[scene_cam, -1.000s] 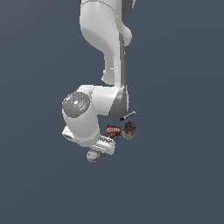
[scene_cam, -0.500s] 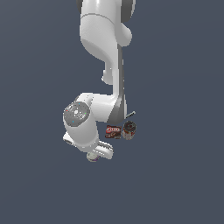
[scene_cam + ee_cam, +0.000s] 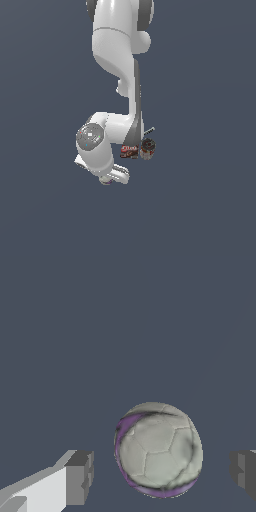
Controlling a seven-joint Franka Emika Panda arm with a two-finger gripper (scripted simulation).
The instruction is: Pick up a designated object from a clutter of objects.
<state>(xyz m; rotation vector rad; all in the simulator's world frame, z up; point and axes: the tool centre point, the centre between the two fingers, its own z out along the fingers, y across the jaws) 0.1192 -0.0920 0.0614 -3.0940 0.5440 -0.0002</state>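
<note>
The arm (image 3: 117,65) hangs down through the middle of the exterior view, its wrist folded low over a plain dark-grey floor (image 3: 200,200). At its lower end the gripper (image 3: 162,476) points down, and the wrist view shows it spread wide — one grey fingertip (image 3: 80,477) on one side of the ball, the other at the picture's far edge, with clear gaps between each pad and the ball.

The ball (image 3: 159,450) sits on the floor between the two fingers, untouched; it is off-white with grey panel seams and purple streaks along its rim. In the exterior view it is almost wholly hidden under the hand.

On the exterior view's right of the wrist lies the rest of the clutter — a red-brown packet (image 3: 129,150), a dark round can (image 3: 147,147) just beside it, and a thin marker (image 3: 149,131) behind the can.
</note>
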